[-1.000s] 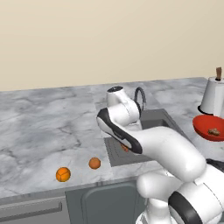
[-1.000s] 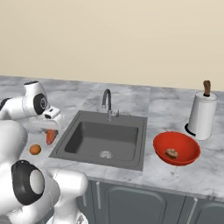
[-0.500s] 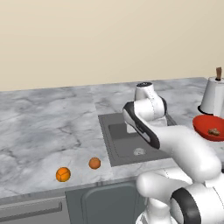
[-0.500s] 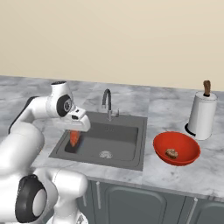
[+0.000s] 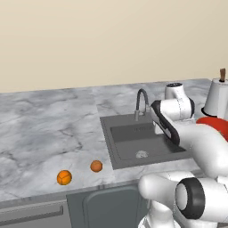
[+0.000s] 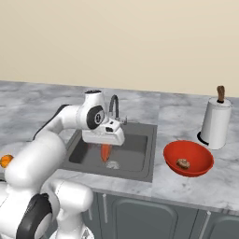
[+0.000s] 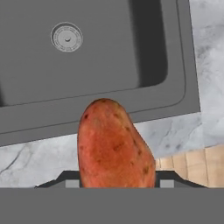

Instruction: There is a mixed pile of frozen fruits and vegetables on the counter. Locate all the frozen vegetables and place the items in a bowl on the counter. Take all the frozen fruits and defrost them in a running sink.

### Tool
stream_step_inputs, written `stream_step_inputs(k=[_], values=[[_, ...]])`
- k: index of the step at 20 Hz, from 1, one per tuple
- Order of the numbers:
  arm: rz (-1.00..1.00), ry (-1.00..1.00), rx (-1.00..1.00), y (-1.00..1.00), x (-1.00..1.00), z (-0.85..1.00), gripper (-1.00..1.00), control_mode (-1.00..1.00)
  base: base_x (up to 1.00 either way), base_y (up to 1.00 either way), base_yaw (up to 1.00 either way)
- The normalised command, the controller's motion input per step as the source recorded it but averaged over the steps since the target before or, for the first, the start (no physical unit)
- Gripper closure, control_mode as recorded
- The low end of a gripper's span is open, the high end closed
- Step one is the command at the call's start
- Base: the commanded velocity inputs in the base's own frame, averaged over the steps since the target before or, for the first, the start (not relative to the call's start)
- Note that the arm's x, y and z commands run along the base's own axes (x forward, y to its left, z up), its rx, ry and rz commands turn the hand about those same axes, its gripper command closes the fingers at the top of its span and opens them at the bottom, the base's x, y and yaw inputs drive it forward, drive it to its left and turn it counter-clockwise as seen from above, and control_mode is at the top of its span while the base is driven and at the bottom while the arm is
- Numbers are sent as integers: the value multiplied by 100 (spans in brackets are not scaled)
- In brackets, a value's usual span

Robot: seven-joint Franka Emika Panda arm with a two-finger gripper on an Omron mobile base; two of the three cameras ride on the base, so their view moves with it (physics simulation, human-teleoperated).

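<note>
Above the sink (image 6: 135, 149): claw (image 6: 106, 150) clamped on reddish sweet-potato piece (image 7: 113, 146), which hangs straight below it; drain (image 7: 66, 37) at 11 o'clock of the piece in hand view.

My white arm with dark joints reaches forward and bends down at the wrist, so my two-finger claw (image 6: 106, 150) points straight down. Its jaws are clamped on a reddish-orange oblong sweet-potato piece (image 7: 114, 146), which hangs upright between them, its rounded end lowest.
</note>
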Motion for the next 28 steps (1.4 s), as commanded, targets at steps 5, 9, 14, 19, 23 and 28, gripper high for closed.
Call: stream_step_inputs(k=[5,9,14,19,23,28], values=[[0,5,0,-100,1,0,100,-100,0,0,0],[1,4,2,-92,14,19,100,-100,0,0,0],[2,8,7,-66,14,40,100,-100,0,0,0],[4,9,8,-82,31,3,100,-100,0,0,0],[12,4,8,-70,38,-5,100,-100,0,0,0],[17,0,15,-57,32,-17,100,-100,0,0,0]])
